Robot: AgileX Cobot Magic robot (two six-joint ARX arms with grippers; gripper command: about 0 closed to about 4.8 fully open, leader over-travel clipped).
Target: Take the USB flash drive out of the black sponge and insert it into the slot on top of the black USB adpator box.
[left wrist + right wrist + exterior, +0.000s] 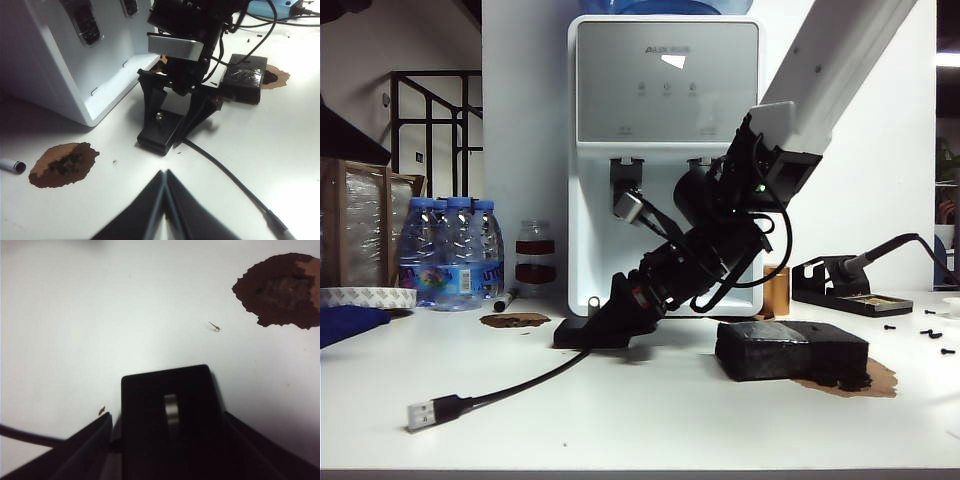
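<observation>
The black USB adpator box [582,333] lies flat on the white table in front of the dispenser, its cable running to a plug [425,412]. The silver USB flash drive [171,410] stands upright in the slot on top of the box [162,131]. My right gripper [167,416] is lowered over the box, open, one finger on each side and clear of the drive [159,116]. The black sponge [790,350] rests to the right on a brown patch. My left gripper [165,175] hovers shut and empty a short way from the box; it shows at the left edge of the exterior view.
A white water dispenser [665,150] stands right behind the box. Water bottles [450,250] and a jar are at the back left, a soldering-iron stand [845,290] at the back right. Brown scorched patches [62,164] mark the table; a marker pen [12,165] lies near one.
</observation>
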